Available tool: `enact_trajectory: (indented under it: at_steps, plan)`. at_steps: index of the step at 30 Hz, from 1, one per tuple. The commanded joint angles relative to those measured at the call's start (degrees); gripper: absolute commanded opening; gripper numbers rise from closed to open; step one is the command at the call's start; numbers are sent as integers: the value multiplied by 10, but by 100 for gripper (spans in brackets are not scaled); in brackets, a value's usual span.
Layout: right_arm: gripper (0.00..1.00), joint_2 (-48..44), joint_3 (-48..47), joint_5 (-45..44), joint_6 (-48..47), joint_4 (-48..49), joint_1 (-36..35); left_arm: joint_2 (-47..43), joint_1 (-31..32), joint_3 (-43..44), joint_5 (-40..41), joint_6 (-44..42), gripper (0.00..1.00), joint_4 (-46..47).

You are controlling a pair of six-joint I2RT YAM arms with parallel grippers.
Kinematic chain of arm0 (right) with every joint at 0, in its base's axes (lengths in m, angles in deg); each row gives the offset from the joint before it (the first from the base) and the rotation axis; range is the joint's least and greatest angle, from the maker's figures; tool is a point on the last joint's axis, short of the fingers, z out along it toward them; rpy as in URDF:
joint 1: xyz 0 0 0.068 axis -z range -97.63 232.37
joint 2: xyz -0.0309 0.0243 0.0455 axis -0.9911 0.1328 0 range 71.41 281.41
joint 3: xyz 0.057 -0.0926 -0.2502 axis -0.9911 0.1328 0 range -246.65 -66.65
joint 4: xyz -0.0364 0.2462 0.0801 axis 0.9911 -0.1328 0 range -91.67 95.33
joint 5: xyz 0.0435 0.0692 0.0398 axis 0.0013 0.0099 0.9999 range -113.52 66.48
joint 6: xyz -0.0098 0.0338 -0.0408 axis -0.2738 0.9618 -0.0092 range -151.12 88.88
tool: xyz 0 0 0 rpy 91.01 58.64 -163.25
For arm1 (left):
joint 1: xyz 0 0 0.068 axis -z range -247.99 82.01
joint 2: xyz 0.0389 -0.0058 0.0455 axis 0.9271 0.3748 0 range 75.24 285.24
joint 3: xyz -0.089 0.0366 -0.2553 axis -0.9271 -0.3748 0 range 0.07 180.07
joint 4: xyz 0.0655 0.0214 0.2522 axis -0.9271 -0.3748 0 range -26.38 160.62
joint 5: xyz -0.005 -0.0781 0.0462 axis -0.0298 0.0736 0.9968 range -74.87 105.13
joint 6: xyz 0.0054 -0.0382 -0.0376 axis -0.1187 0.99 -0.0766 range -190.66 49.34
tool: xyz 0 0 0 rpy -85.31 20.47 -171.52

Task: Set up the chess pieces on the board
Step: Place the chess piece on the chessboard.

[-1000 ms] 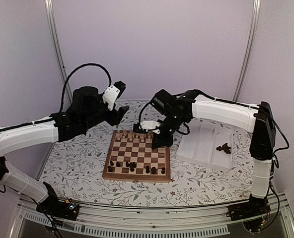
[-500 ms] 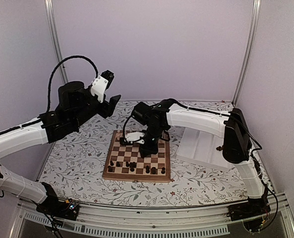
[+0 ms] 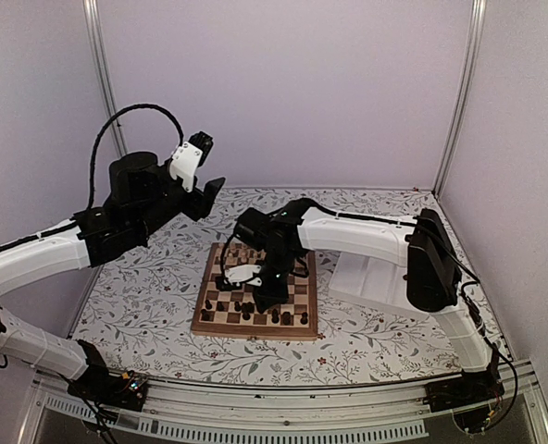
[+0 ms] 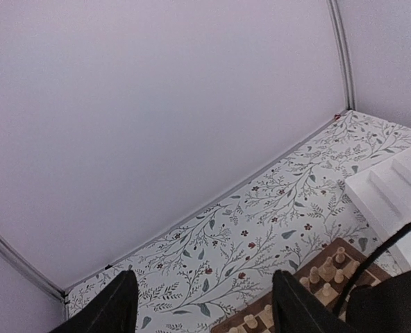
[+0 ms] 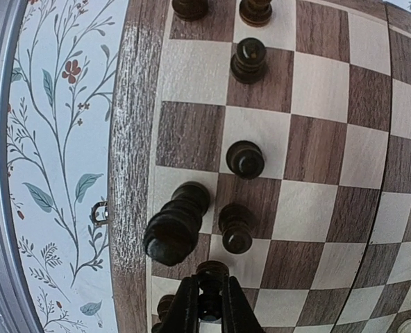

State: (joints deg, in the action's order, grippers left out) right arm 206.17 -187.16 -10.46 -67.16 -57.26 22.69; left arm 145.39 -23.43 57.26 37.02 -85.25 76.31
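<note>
As my right pincer (image 5: 207, 305) pinches a piece (image 5: 212, 272), it hangs over the board (image 5: 132, 104).
The board's near rows lie just below; my left pincer (image 4: 205, 316), spread, is farther off.

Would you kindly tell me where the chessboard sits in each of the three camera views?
Top external: the chessboard lies at the centre of the table.
Left wrist: one corner, carrying pale pieces, shows at the bottom right.
Right wrist: it fills most of the frame.
Shared landmark: the floral tablecloth bordering the board.
</note>
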Motion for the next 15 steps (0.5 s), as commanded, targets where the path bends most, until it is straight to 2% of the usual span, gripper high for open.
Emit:
enact_trajectory:
  at_steps: [1, 7, 15]
  plan:
    - [2, 16, -14, 6, -1, -1, -1, 5, -3, -3, -2, -1, 68, 5]
    - [3, 20, -13, -15, 4, 10, -1, 9, -4, -3, -9, 2, 68, 3]
    - [12, 22, -14, -33, 12, 26, 0, 13, -3, -1, -13, 3, 68, -2]
